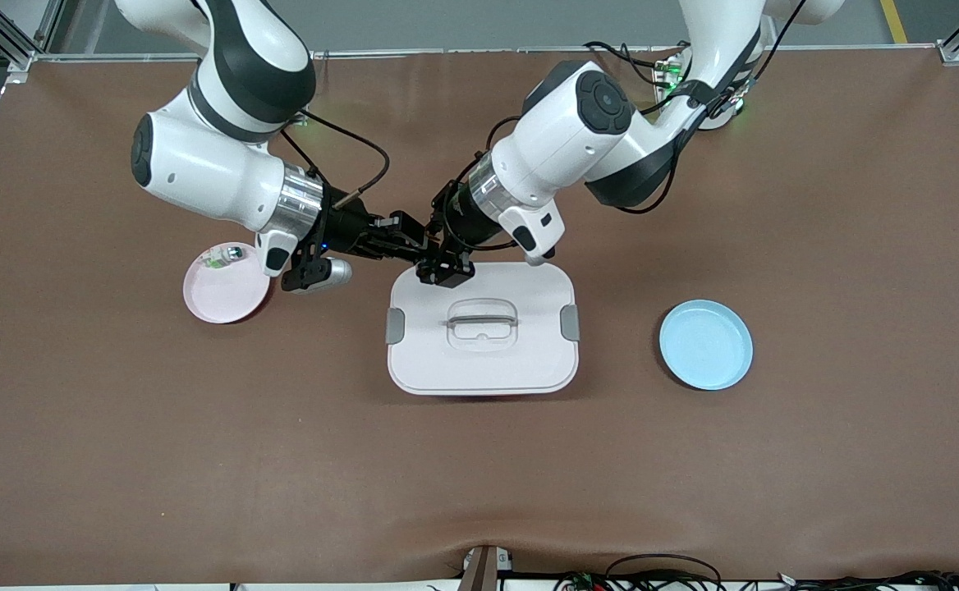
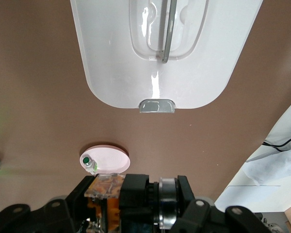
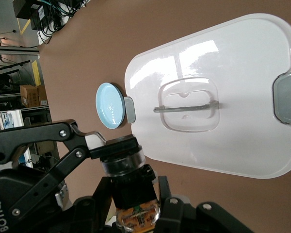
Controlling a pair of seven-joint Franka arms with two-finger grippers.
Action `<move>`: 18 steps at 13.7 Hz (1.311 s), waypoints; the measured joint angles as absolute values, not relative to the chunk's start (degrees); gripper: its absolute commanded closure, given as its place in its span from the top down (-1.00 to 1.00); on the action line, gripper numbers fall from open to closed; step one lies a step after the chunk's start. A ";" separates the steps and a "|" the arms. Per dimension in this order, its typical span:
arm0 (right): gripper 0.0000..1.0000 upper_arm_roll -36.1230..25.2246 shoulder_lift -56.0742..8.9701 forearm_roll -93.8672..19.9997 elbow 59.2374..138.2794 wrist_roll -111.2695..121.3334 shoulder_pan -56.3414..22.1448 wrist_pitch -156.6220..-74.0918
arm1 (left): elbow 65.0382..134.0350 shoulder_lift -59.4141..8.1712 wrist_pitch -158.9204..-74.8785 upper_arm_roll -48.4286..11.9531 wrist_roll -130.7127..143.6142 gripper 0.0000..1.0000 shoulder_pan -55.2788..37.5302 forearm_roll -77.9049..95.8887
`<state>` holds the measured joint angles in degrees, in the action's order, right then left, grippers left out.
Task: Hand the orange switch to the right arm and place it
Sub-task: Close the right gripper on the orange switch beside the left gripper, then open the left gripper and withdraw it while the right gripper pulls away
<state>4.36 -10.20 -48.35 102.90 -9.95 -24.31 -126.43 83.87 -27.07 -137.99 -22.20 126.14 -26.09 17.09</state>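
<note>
The orange switch [image 3: 129, 183] hangs in the air between both grippers. Only its black body, a silvery ring and an orange-tinted clear end show, and its orange face is hidden. My left gripper [image 1: 445, 267] is shut on it over the corner of the white lidded box [image 1: 529, 361]. My right gripper [image 1: 401, 238] meets it from the right arm's end and is shut on the same switch. In the left wrist view the switch [image 2: 138, 196] lies across the left gripper [image 2: 136, 216]. In the right wrist view the right gripper [image 3: 136, 213] grips the orange-tinted end.
A pink plate [image 1: 229, 300] toward the right arm's end carries a small clear-and-green switch [image 1: 221, 256]. A light blue plate [image 1: 705, 345] lies toward the left arm's end. The white box with grey clips and a handle stands between them.
</note>
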 measured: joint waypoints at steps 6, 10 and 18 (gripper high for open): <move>-1.00 4.14 -10.22 -48.26 103.08 -11.24 -24.28 -126.47 | 83.10 -27.05 -138.19 -22.15 126.04 1.00 -26.03 17.02; -1.00 3.99 -10.21 -36.61 102.89 -10.44 -23.86 -124.83 | 82.74 -27.05 -138.19 -22.09 126.00 1.00 -25.67 16.95; -1.00 3.70 -8.51 -16.05 101.53 6.15 -17.98 -114.16 | 88.95 -23.60 -138.17 -22.06 109.74 1.00 -21.20 16.57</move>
